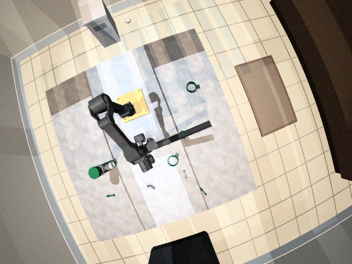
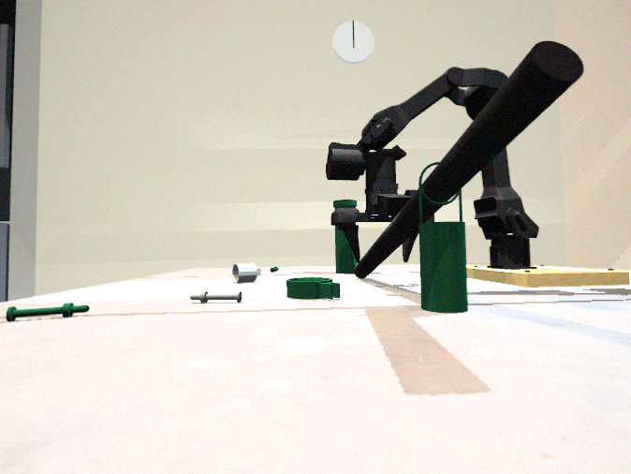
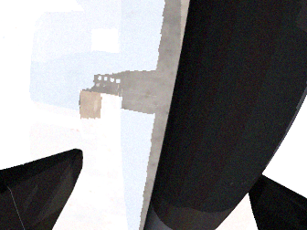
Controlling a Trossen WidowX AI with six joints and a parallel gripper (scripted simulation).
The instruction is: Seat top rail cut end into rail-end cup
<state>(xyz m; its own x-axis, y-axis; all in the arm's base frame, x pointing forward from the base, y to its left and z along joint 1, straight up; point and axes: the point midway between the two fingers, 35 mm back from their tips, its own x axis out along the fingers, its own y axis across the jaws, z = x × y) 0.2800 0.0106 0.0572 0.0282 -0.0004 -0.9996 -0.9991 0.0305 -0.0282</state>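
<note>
My landmark is the big green post. Across the table from the small green post, beside the big one, I have the gripper's fingers apart with nothing clamped between them, the gripper [image 1: 151, 144] [image 2: 379, 255] straddling the rail's low end. The rail [image 1: 199, 128] [image 2: 484, 129] [image 3: 228, 100] slants down toward the big post [image 1: 95, 172] [image 2: 344, 249], its low end short of that post, its middle through the loop cap [image 2: 420, 203].
</note>
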